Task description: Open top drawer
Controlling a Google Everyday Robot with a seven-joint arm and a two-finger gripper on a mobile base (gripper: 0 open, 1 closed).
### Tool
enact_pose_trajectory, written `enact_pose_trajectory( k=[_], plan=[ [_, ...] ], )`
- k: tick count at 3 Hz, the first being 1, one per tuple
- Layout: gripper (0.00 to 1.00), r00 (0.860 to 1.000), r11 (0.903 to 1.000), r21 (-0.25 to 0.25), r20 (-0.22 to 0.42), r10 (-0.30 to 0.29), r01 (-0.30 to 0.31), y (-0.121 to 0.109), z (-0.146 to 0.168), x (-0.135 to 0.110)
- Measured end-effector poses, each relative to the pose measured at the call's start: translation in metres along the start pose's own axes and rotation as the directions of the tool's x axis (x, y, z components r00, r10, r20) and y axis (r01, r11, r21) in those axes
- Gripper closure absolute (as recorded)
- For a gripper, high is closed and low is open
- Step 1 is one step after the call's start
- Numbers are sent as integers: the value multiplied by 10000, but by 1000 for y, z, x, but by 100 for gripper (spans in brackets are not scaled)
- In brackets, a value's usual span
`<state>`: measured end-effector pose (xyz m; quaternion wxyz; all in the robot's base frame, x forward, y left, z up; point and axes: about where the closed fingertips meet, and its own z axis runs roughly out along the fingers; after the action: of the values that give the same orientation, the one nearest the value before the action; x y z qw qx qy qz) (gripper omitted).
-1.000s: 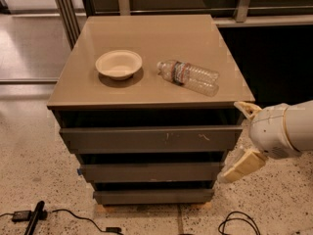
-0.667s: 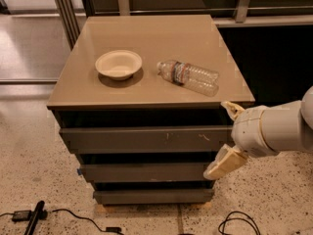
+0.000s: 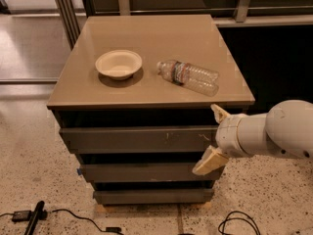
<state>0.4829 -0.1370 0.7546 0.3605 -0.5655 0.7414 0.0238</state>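
The top drawer [image 3: 137, 139] is a wide dark grey handleless front just under the tan cabinet top, with small pale scratches right of centre. Its front looks level with the drawers below. My gripper [image 3: 212, 137] comes in from the right on a white arm. Its two tan fingers are spread wide apart, one fingertip [image 3: 218, 112] near the drawer's upper right corner and the other [image 3: 206, 163] down by the second drawer front [image 3: 142, 172]. The gripper sits in front of the right end of the top drawer and holds nothing.
A cream paper bowl [image 3: 119, 64] and a clear plastic bottle [image 3: 189, 76] lying on its side rest on the cabinet top [image 3: 146, 38]. A third drawer front [image 3: 151, 196] is at the bottom. Black cables [image 3: 58, 214] lie on the speckled floor.
My arm and gripper have moved left, from beside the cabinet's right edge to in front of the right end of the top drawer. The drawer has not moved.
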Motion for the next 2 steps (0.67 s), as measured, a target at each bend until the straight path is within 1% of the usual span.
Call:
enact_pose_trajectory(
  k=[1, 2],
  plan=[
    [0, 10000, 10000, -5, 27, 65, -65, 0, 3, 3],
    [0, 9990, 9997, -255, 447, 26, -14, 6, 4, 0]
  ],
)
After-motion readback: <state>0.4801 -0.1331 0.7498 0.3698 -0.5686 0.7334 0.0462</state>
